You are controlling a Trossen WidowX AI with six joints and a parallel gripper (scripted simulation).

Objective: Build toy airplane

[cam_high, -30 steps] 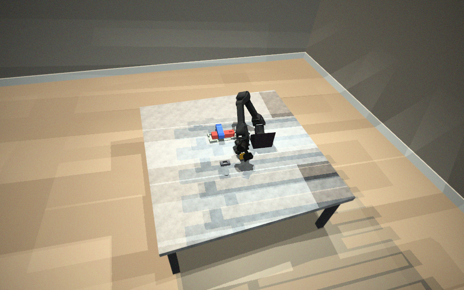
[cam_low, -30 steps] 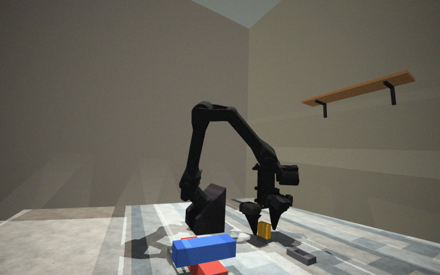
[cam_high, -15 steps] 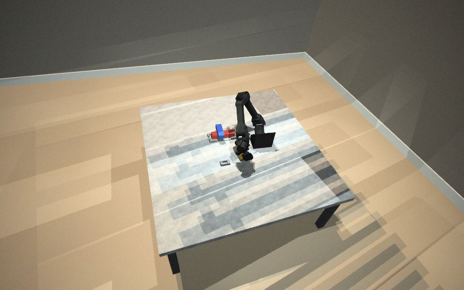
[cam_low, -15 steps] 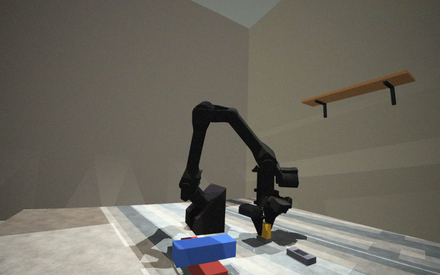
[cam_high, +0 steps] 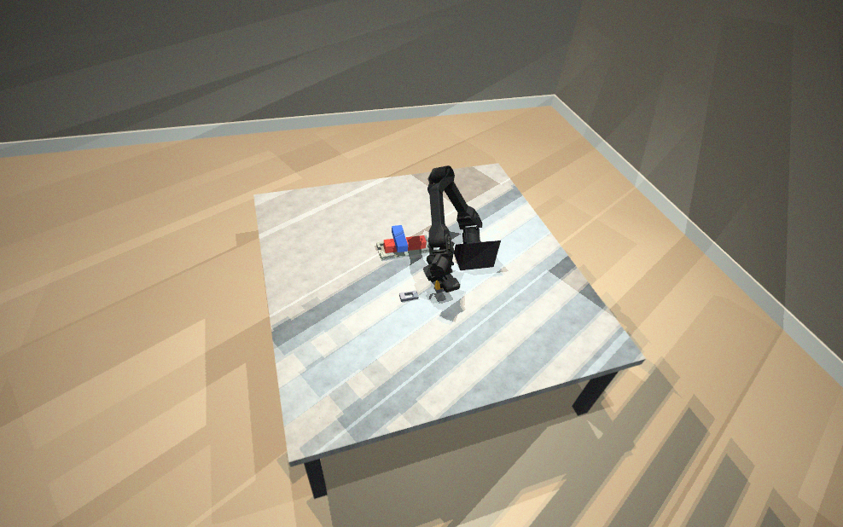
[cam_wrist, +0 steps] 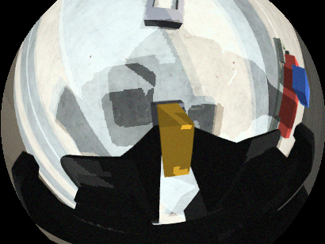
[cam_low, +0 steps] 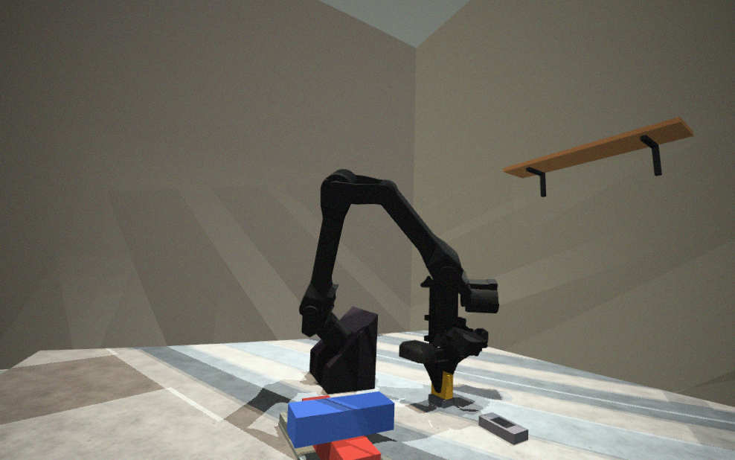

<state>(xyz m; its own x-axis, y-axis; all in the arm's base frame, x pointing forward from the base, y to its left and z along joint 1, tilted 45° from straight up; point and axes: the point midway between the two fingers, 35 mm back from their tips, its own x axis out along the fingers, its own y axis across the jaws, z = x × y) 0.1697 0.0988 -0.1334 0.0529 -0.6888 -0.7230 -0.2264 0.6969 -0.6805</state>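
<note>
On the striped bench [cam_high: 472, 373], the claw [cam_low: 445, 374] was clenched on the upright yellow tail fin [cam_low: 445, 385], near the middle of the wrist view.

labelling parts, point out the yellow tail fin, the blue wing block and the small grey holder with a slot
yellow tail fin [cam_wrist: 176, 141]: wrist view, middle of its broad face
blue wing block [cam_low: 340, 417]: exterior view, middle of its long front side
small grey slotted holder [cam_low: 504, 429]: exterior view, its near side wall
</note>
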